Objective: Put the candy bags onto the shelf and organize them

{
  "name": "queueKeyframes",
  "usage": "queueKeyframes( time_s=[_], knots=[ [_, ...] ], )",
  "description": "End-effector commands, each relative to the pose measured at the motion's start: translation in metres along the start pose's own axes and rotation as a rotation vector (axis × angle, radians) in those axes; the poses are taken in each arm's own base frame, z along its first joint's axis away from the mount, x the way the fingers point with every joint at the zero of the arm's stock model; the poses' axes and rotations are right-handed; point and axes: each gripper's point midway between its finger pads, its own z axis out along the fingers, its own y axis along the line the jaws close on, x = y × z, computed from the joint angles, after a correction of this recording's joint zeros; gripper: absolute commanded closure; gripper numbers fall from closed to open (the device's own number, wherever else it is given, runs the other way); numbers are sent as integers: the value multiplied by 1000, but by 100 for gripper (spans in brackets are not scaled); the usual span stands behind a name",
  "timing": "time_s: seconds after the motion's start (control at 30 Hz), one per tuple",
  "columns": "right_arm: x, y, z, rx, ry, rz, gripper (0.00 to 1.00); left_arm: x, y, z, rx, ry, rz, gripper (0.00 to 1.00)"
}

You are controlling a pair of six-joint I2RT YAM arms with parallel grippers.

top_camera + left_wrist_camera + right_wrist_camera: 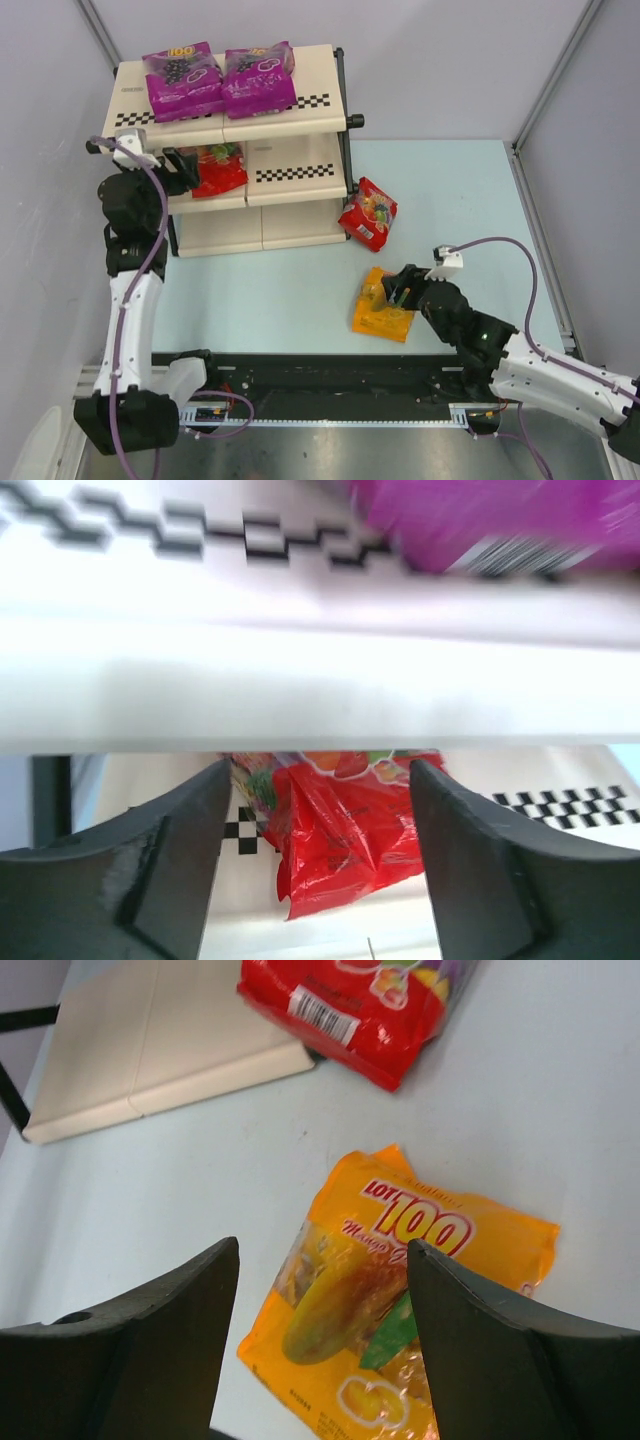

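Cream shelf [290, 105] holds two purple bags [183, 82] on top and a red bag [222, 170] mid-tier, in front of our open left gripper [318, 775]. Next, we judge, our right gripper [322, 1250], open above the orange bag [445, 1232] on the table [470, 200], must descend and close.

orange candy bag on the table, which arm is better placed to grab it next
Right. The right gripper hangs open just above the orange bag; the left gripper is away at the shelf, middle tier, by a red bag.
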Motion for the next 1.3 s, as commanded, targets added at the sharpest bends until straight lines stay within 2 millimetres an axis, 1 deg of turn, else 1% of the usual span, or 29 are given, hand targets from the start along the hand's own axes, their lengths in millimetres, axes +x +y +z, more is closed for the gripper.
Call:
queueKeyframes(
  time_s=[0.0, 0.03, 0.07, 0.1, 0.13, 0.17, 0.2, 0.23, 0.27, 0.33, 0.37, 0.4, 0.43, 0.47, 0.5, 0.53, 0.6, 0.67, 0.73, 0.77, 0.83, 0.87, 0.9, 0.97, 1.07, 1.1, 1.17, 1.2, 1.27],
  knots=[
    [-32, 3, 4, -2, -80, 22, 27, -33, -5, -26, -17, -92, -36, 20],
    [-34, 4, 6, -8, -71, 22, 27, -31, -8, -30, -9, -92, -56, 16],
    [-41, -5, 12, 24, -85, 33, 26, -29, -13, -33, 13, -88, -63, 11],
    [-38, -10, 19, 46, -64, 27, 25, -19, -13, -39, 9, -65, -75, 10],
    [-42, -5, 23, 20, -57, 46, 25, -14, -17, -43, 18, -53, -92, 9],
    [-48, -17, 31, 52, -62, 63, 24, -10, -19, -47, 23, -46, -100, 8],
    [-55, -18, 36, 41, -76, 92, 24, -5, -21, -54, 29, -44, -106, 6],
    [-53, -11, 46, -9, -50, 109, 24, 1, -25, -57, 39, -31, -124, 5],
    [-62, -21, 54, 7, -69, 135, 23, 5, -28, -61, 45, -25, -133, 5],
    [-61, -15, 76, -49, -34, 160, 22, 17, -37, -72, 78, -8, -165, 4],
    [-68, -23, 84, -39, -41, 178, 22, 21, -42, -76, 96, -1, -174, 4],
    [-71, -20, 94, -57, -41, 201, 22, 27, -48, -83, 121, 2, -181, 3],
    [-57, -21, 108, -73, 25, 216, 21, 31, -51, -87, 131, 10, -193, 2],
    [-58, -20, 116, -94, 33, 237, 22, 36, -54, -91, 138, 17, -197, 2],
    [-70, -14, 124, -139, -4, 274, 21, 45, -56, -94, 144, 36, -204, 2],
    [-57, -17, 135, -149, 40, 295, 21, 43, -58, -101, 153, 23, -203, 2],
    [-66, -9, 145, -198, 13, 316, 21, 47, -58, -106, 154, 24, -203, 1],
    [-54, -15, 159, -184, 45, 347, 20, 47, -60, -112, 163, 25, -197, 1],
    [-55, -17, 170, -172, 35, 381, 20, 47, -62, -115, 175, 34, -193, 1],
    [-46, -23, 176, -146, 50, 395, 20, 47, -62, -116, 176, 35, -192, 1],
    [-48, -26, 184, -131, 30, 417, 20, 45, -65, -118, 186, 33, -191, 2],
    [-39, -32, 191, -112, 45, 426, 20, 44, -65, -120, 190, 27, -190, 1],
    [-44, -27, 196, -136, 34, 433, 20, 45, -65, -120, 192, 28, -191, 1],
    [-31, -31, 209, -133, 67, 465, 20, 46, -66, -122, 199, 28, -191, 1],
    [-28, -28, 220, -155, 79, 506, 21, 47, -66, -123, 200, 30, -191, 1],
    [-22, -29, 224, -158, 83, 512, 22, 47, -67, -124, 205, 28, -189, 2],
    [-20, -30, 226, -163, 81, 518, 32, 48, -67, -124, 206, 30, -188, 1],
    [-20, -29, 226, -173, 78, 511, 49, 48, -68, -125, 208, 30, -185, 1],
    [-23, -29, 226, -182, 71, 496, 68, 50, -68, -125, 208, 35, -184, 1]
  ],
)
